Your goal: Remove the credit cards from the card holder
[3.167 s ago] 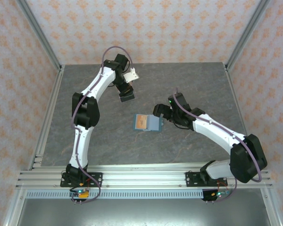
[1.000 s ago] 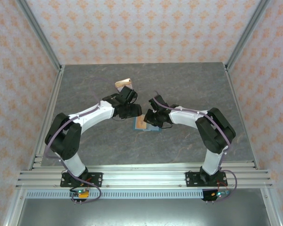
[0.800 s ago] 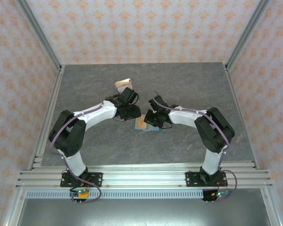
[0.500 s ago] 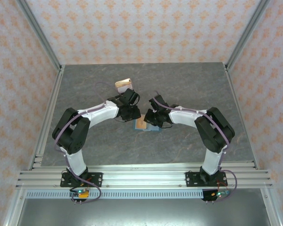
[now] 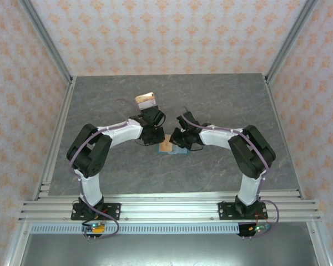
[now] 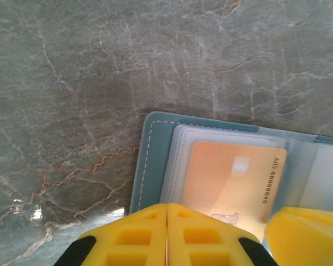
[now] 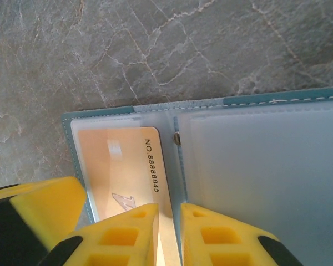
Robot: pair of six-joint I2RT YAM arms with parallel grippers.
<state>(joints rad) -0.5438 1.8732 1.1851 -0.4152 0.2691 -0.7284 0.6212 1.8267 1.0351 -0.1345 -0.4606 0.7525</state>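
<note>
The blue-grey card holder (image 5: 179, 151) lies open mid-table. A tan-orange credit card (image 6: 233, 177) sits in the clear sleeve of its left panel (image 6: 150, 160), printed side up (image 7: 116, 166). My left gripper (image 5: 158, 139) is down at that panel's left edge, its yellow fingers pressed together (image 6: 166, 206); whether they pinch a sleeve or card edge I cannot tell. My right gripper (image 5: 175, 142) rests over the holder's crease (image 7: 177, 138), its jaws a narrow slit apart (image 7: 169, 208). The card's right edge shows through that slit.
Loose cards (image 5: 146, 100), tan on top, lie on the grey table behind the left gripper. Metal frame posts and patterned walls close off the left, right and back. A rail (image 5: 166, 208) runs along the front edge.
My left gripper came from the back of the table, leaving cards there, reached the holder's left edge and closed its jaws. The right gripper shifted from the holder's right edge to its crease.
</note>
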